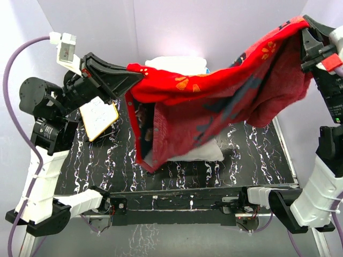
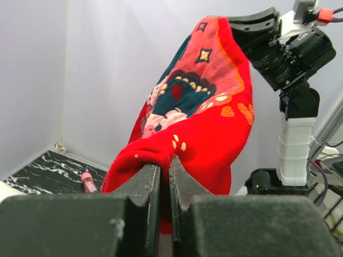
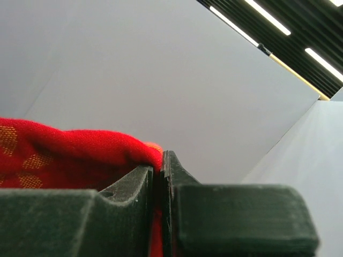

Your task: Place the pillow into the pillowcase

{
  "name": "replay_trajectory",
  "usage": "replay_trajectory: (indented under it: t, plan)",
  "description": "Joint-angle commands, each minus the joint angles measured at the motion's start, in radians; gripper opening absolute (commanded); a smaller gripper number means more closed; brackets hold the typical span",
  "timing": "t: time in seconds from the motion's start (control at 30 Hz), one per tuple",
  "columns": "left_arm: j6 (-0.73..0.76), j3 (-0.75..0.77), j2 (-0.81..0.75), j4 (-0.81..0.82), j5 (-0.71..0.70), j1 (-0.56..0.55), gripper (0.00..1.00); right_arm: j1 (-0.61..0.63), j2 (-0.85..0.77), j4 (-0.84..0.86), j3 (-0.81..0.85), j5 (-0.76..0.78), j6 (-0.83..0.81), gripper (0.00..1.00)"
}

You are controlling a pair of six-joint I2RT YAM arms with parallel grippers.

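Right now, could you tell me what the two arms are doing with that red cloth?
Both arms hold the pillowcase up in the air between them. The left gripper is shut on one end of it, and the right gripper is shut on the other end. The pillow lies on the table under the hanging cloth, mostly hidden, and does not look to be inside it yet.

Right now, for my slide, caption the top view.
Left gripper and right gripper pinch the pillowcase aloft above the pillow.
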Motion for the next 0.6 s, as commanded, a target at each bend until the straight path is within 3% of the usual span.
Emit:
replay_trajectory:
  t: [0.0, 0.13, 0.33, 0.43, 0.57]
  plan:
    - [-0.102, -0.022, -0.024, 0.148, 0.112, 0.005, 0.0, 0.0, -0.014, 0.037, 0.071, -0.021, 0.009, 0.08]
    - [-0.149, -0.119, -0.069, 0.278, 0.197, 0.004, 0.0, 0.0, -0.03, -0.019, 0.093, -0.003, -0.038, 0.08]
    - [-0.377, -0.387, -0.117, 0.61, 0.254, 0.003, 0.0, -0.001, -0.064, -0.059, 0.034, 0.128, -0.094, 0.08]
    - [-0.39, -0.51, -0.105, 0.633, 0.23, 0.003, 0.0, -0.001, -0.072, -0.055, -0.055, 0.227, -0.124, 0.08]
    - [-0.346, -0.576, 0.004, 0.527, 0.19, 0.003, 0.0, -0.001, -0.084, -0.003, -0.259, 0.359, -0.179, 0.08]
